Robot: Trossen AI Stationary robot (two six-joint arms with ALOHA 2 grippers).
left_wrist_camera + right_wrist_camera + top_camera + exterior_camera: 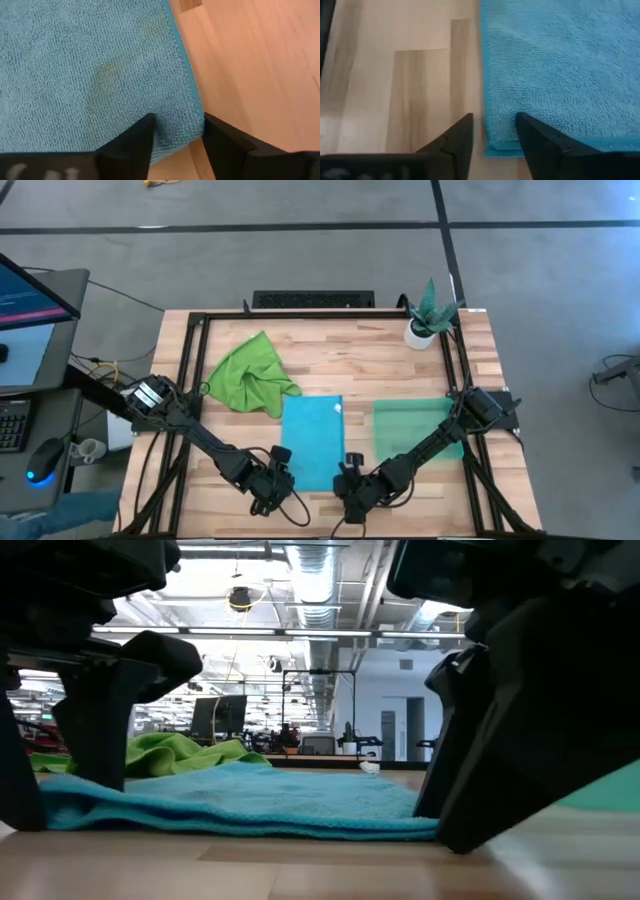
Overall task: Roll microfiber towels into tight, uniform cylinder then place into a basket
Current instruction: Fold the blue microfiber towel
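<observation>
Blue towel (312,442) flat on table (340,360), between green towel (246,376) and basket (415,428). Left gripper (176,131) at one near corner, right gripper (494,129) at other: fingers apart, straddling edge, likely to pinch and start roll. Count: two towels, one basket, two grippers. Basket empty.

You were in an open lab hall: exposed ceiling ducts (310,580), monitor rows (220,718), concrete floor (300,260) at twelve o'clock.
</observation>
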